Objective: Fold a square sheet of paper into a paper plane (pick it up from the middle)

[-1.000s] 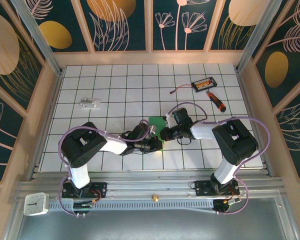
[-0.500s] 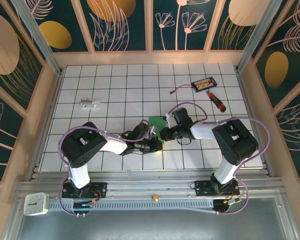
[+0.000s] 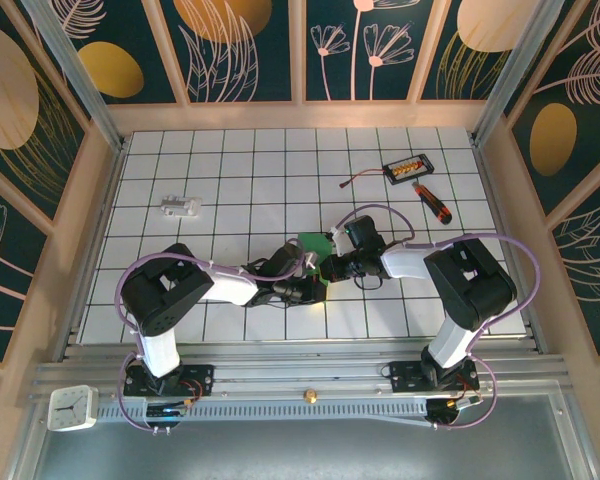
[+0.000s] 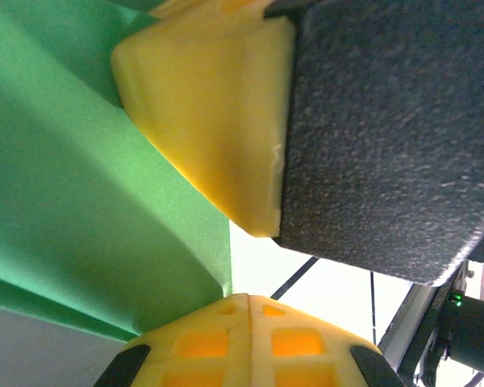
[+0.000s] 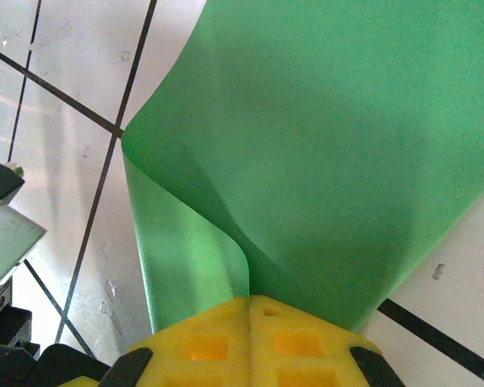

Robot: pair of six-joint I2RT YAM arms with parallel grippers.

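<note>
Inspection starts with the square sheet of paper (image 3: pixel 313 243). It is bright green, partly folded and lifted off the tiles, and it sits between the two arms' tips at the near-middle of the table (image 3: pixel 230 160).

In the right wrist view the sheet (image 5: pixel 323 145) runs down into the right gripper (image 5: pixel 250 322). Its fingers are clenched together on the paper, and one layer curls under beside the pinch. I judge this grip is there to anchor the fold line.

In the left wrist view the left gripper (image 4: pixel 248 330) is likewise clenched. The green (image 4: pixel 73 201) runs right up to its tips, so it appears to nip the sheet's near edge. I cannot make out how deep that bite goes.

From above, the left gripper (image 3: pixel 308 288) is at the sheet's near side and the right gripper (image 3: pixel 327 267) at its right side, and the two almost touch. That fits a crease being pressed between two anchored points.

The surface is white tile with dark grid lines, glossy and clean. Beyond the sheet to its right are a small black box with orange parts (image 3: pixel 404 166) and a screwdriver (image 3: pixel 432 202), both well apart from it. A small pale fitting (image 3: pixel 180 207) lies well to the sheet's left.

Dark floral panels in wooden frames enclose the table. A clock (image 3: pixel 73 407) sits on the near rail, left of the sheet.
</note>
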